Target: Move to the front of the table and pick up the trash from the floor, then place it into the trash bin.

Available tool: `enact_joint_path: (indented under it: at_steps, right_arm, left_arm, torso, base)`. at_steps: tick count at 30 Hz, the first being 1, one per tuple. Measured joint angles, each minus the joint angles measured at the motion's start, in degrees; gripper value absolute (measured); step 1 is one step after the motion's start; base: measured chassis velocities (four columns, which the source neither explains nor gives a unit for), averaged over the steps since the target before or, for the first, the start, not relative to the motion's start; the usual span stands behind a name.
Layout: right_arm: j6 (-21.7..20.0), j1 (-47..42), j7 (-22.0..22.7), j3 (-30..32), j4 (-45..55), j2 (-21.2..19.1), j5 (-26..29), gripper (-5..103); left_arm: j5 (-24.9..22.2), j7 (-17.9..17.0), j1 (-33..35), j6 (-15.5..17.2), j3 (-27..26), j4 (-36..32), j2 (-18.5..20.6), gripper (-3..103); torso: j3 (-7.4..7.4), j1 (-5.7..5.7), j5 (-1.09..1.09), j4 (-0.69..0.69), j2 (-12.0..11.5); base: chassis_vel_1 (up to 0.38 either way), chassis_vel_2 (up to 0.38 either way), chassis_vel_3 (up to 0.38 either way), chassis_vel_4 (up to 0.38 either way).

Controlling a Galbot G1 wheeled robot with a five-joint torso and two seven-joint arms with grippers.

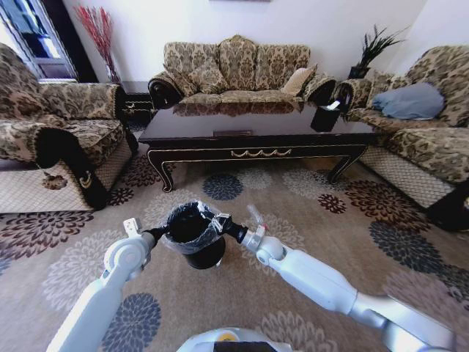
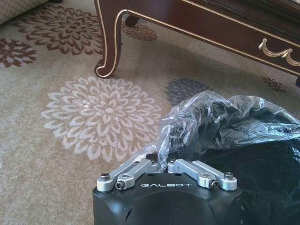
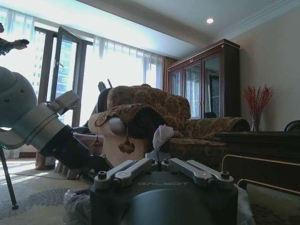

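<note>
At bin rim, both jaws shut.

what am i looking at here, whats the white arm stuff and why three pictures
This is a wheeled robot with two white arms, each ending in a gripper. The wide picture comes from a camera on its head, looking down. The other two come from cameras on its wrists, so each shows that arm's own gripper up close.

Both arms reach to a small black bin on the flowered carpet. The left gripper is at one side of the rim, by the clear plastic liner, and the right gripper is at the other. A white scrap sits at the right gripper's tip; whether it is gripped I cannot tell.

Beyond stands a dark coffee table with a small black box on it.
</note>
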Motion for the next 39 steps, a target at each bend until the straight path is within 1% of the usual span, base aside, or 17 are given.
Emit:
enact_joint_path:
  at_steps: [4,5,7,10,12,16,17,20,22,25,27,28,31,33,34,37,39]
  right_arm:
    - [0.0,0.0,-0.2,-0.1,-0.2,-0.1,0.0,0]
    - [0.0,0.0,-0.3,-0.1,-0.3,-0.1,0.0,-3]
    - [0.0,-0.1,-0.5,-0.1,-0.3,-0.3,0.0,1]
    - [-0.1,-0.2,-0.6,-0.1,-0.1,-0.5,0.0,18]
    - [-0.1,-0.2,-0.7,-0.1,-0.1,-0.5,0.0,18]
    - [-0.2,-0.2,-0.7,0.1,0.3,-0.9,0.1,40]
    - [-0.2,-0.2,-0.7,0.1,0.3,-0.9,0.1,40]
    - [-0.2,-0.2,-0.7,0.4,0.3,-1.0,0.2,56]
    - [-0.2,-0.2,-0.7,0.4,0.3,-1.0,0.2,56]
    - [-0.2,-0.3,-0.7,0.9,0.3,-1.0,0.3,72]
    - [-0.2,-0.3,-0.7,1.2,0.2,-1.0,0.3,72]
    - [-0.2,-0.4,-0.6,1.4,0.2,-1.0,0.4,77]
    - [-0.6,-0.4,1.7,3.8,-1.3,-0.8,0.4,94]
    - [-1.1,-0.4,3.1,4.5,-1.8,-0.8,0.0,94]
    - [-2.4,-0.4,6.0,5.4,-2.5,-0.7,-0.7,98]
    - [-6.2,-0.4,14.3,6.8,-4.4,-0.8,-1.4,100]
    - [-7.0,-0.5,15.8,7.0,-4.7,-0.8,-1.4,100]
  left_arm:
    - [0.0,0.0,-0.1,0.0,-0.1,0.1,0.0,4]
    - [0.0,0.0,-0.1,0.0,-0.1,0.1,0.0,4]
    - [-0.1,0.0,-0.2,0.0,-0.1,0.2,0.0,4]
    - [-0.1,0.0,-0.4,0.0,0.0,0.4,0.0,4]
    - [-0.1,0.0,-0.4,0.0,0.0,0.4,0.0,4]
    - [-0.1,0.0,-0.5,-0.1,0.0,0.5,0.2,4]
    - [-0.1,0.0,-0.5,-0.1,0.0,0.5,0.2,4]
    - [-0.1,0.0,-0.5,-0.1,-0.2,0.6,0.4,4]
    - [-0.1,0.0,-0.5,-0.1,-0.3,0.6,0.5,4]
    - [-0.1,0.1,-0.3,-0.1,-0.9,0.7,0.8,4]
    - [-0.1,0.1,-0.1,-0.1,-1.3,0.7,0.9,4]
    - [-0.1,0.1,0.0,-0.1,-1.6,0.7,1.0,4]
    - [-1.5,0.3,0.6,-0.1,-5.0,0.6,2.3,4]
    - [-1.8,0.3,0.7,-0.1,-5.9,0.6,2.7,4]
    - [-2.2,0.2,0.8,-0.4,-7.4,0.6,3.6,4]
    - [-3.1,-0.1,1.0,-0.9,-10.3,0.9,5.3,4]
    - [-3.4,-0.3,1.1,-1.0,-10.9,1.0,5.6,4]
  torso:
    - [0.0,0.0,0.0,0.01,0.0]
    - [0.0,0.0,0.0,0.0,0.0]
    - [0.0,0.0,0.0,0.0,0.0]
    - [0.0,0.0,0.0,0.0,0.0]
    - [0.0,0.0,0.0,0.0,0.0]
    - [0.0,0.0,0.0,0.0,0.0]
    - [0.0,0.0,0.0,0.0,0.0]
    - [0.0,0.0,0.0,0.0,0.0]
    - [0.0,0.0,0.0,0.0,0.0]
    - [0.0,0.0,0.0,0.0,0.0]
    - [0.0,0.0,0.0,0.0,0.0]
    - [0.0,0.0,0.0,0.0,0.0]
    - [0.0,0.0,0.0,0.0,0.0]
    - [0.0,0.0,0.0,0.0,0.0]
    - [0.0,0.0,0.0,0.0,0.0]
    - [0.0,0.01,0.0,0.01,0.0]
    - [0.0,0.0,0.0,0.01,0.0]
  base:
    - [0.0,0.0,0.0,0.0]
    - [0.0,0.0,0.0,0.0]
    - [0.0,0.0,0.0,0.0]
    - [0.0,0.0,0.0,0.0]
    - [0.0,0.0,0.0,0.0]
    - [0.0,0.0,0.0,0.0]
    - [0.0,0.0,0.0,0.0]
    - [0.0,0.0,0.0,0.0]
    - [0.0,0.0,0.0,0.0]
    - [0.0,0.0,0.0,0.0]
    - [0.0,0.0,0.0,0.0]
    - [0.0,0.0,0.0,0.0]
    - [0.0,0.0,0.0,0.0]
    - [0.0,0.0,0.0,0.0]
    - [0.0,0.0,0.0,0.0]
    - [0.0,0.0,0.0,0.0]
    - [0.0,0.0,0.0,0.0]
